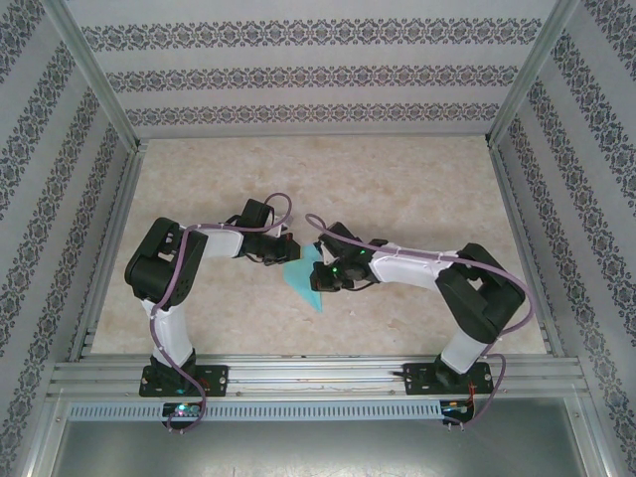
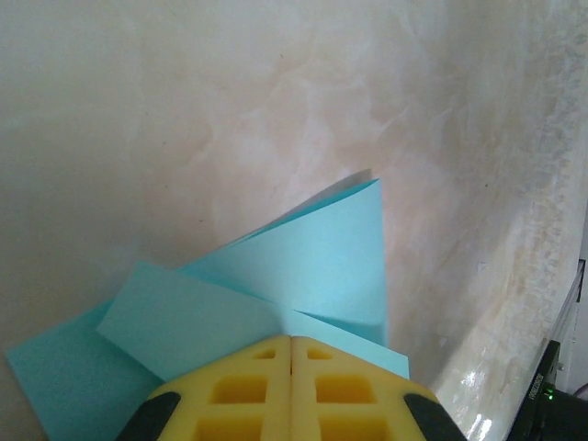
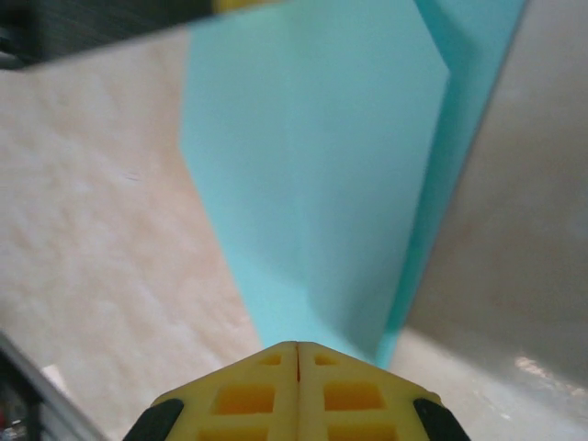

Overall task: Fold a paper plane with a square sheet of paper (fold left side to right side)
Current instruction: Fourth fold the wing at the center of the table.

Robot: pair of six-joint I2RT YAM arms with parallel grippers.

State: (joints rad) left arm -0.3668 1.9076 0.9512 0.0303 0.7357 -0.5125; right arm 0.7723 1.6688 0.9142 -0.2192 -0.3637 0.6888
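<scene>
I count two black arms on one table (image 1: 348,179): the left arm (image 1: 164,268) and the right arm (image 1: 482,293). There are two grippers, the left gripper (image 2: 292,342) and the right gripper (image 3: 299,347), each with two yellow fingers (image 2: 239,395), four in all. One sheet of turquoise paper (image 1: 303,278), a single folded piece. Two purple cables, one on the left (image 1: 285,206) and one on the right (image 1: 316,223). Two base plates at the near edge, left (image 1: 184,378) and right (image 1: 447,376). Three patterned walls: left (image 1: 40,199), far (image 1: 308,70), right (image 1: 596,199).
</scene>
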